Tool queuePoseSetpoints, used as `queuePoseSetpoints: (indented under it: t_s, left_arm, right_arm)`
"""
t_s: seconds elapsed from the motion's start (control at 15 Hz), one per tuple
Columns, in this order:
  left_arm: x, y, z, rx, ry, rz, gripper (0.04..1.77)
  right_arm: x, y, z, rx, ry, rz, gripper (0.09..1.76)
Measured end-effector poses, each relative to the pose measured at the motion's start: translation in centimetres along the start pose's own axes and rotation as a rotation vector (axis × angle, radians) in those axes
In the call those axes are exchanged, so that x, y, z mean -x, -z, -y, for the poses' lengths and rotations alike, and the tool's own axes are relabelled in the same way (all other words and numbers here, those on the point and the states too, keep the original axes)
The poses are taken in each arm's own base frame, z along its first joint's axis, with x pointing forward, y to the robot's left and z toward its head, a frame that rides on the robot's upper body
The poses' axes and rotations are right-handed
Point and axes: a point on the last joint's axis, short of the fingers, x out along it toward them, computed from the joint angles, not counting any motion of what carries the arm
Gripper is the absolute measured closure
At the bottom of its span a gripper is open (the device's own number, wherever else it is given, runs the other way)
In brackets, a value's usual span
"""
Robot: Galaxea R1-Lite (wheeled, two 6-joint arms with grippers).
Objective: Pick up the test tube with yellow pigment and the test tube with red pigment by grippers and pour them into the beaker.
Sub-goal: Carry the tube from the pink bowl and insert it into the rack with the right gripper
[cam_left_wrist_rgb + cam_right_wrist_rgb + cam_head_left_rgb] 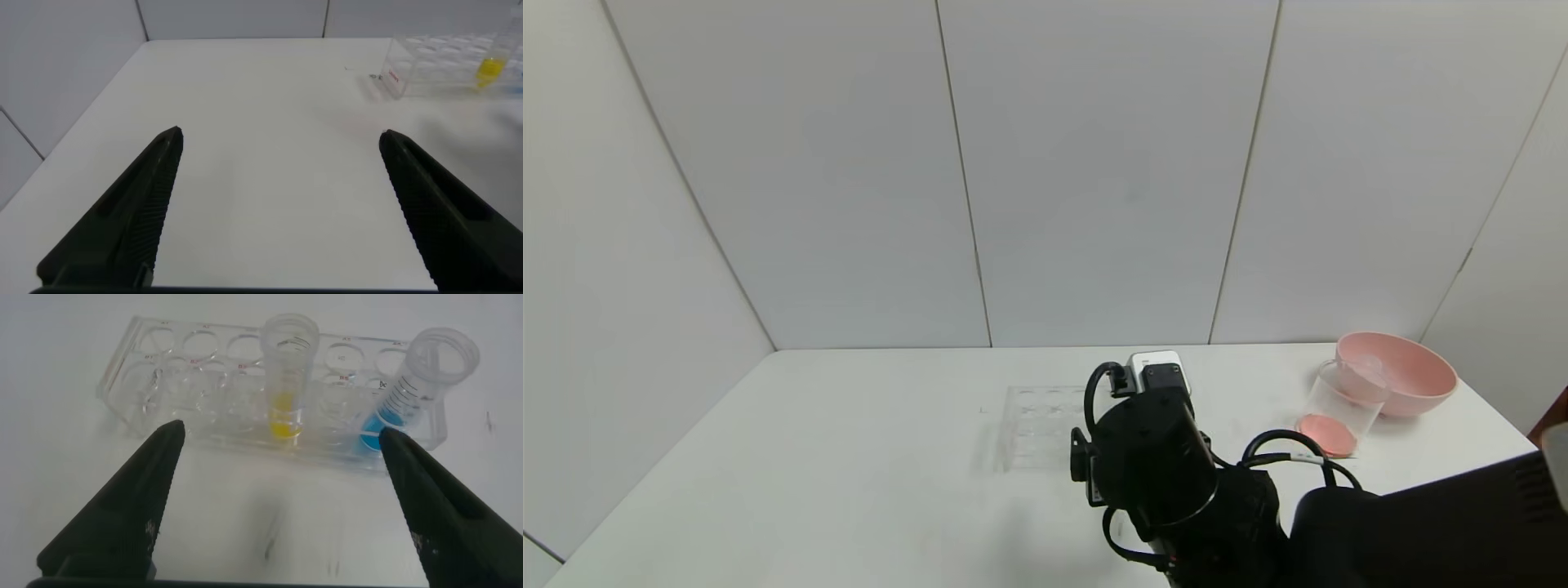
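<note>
White table (pixel 849 457), walled by pale panels. Clear many-holed rack (pixel 1037 425) near table centre; in the head view the right arm's black wrist covers the rack's 3 o'clock end. Right gripper (pixel 282 437): poised just in front of the rack, jaws wide apart, holding nothing. Test tube with yellow pigment (pixel 288 376): upright in a front-row hole of the rack, between the two jaw tips in the right wrist view, a little yellow liquid at its base; also seen far off from the left wrist (pixel 489 69). Blue-liquid tube (pixel 413 388): at one end of the rack, leaning outward, beside one jaw tip. Beaker (pixel 1342 408): clear, on the table at 3 o'clock of the rack, well apart from it, with reddish-pink liquid at the bottom, touching or just in front of the pink bowl (pixel 1409 371). Left gripper (pixel 282 135): over bare table, jaws wide apart, empty, rack far off beyond one jaw. Red-pigment tube: cannot tell where.
</note>
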Motion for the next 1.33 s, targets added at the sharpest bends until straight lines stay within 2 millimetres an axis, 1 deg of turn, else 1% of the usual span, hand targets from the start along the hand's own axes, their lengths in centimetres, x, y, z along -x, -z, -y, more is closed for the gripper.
queuePoseSetpoints:
  t_s: [0.27,0.47,0.73,0.87,1.33]
  left_arm:
    - [0.0,0.0,0.0,0.0,0.0,0.0,0.09]
    - [0.0,0.0,0.0,0.0,0.0,0.0,0.09]
    - [0.0,0.0,0.0,0.0,0.0,0.0,0.09]
    - [0.0,0.0,0.0,0.0,0.0,0.0,0.09]
    - [0.0,0.0,0.0,0.0,0.0,0.0,0.09]
  right_arm:
    - [-2.8,0.2,-0.6,0.02,0.031,0.001,0.15]
    - [-4.7,0.0,-0.5,0.026,0.057,0.008,0.15]
    - [-6.6,-0.3,-0.4,0.018,0.074,0.034,0.14]
    - [-7.4,-0.4,-0.5,0.004,0.075,0.05,0.14]
    - [-8.7,-0.1,-0.6,0.021,0.087,0.049,0.14]
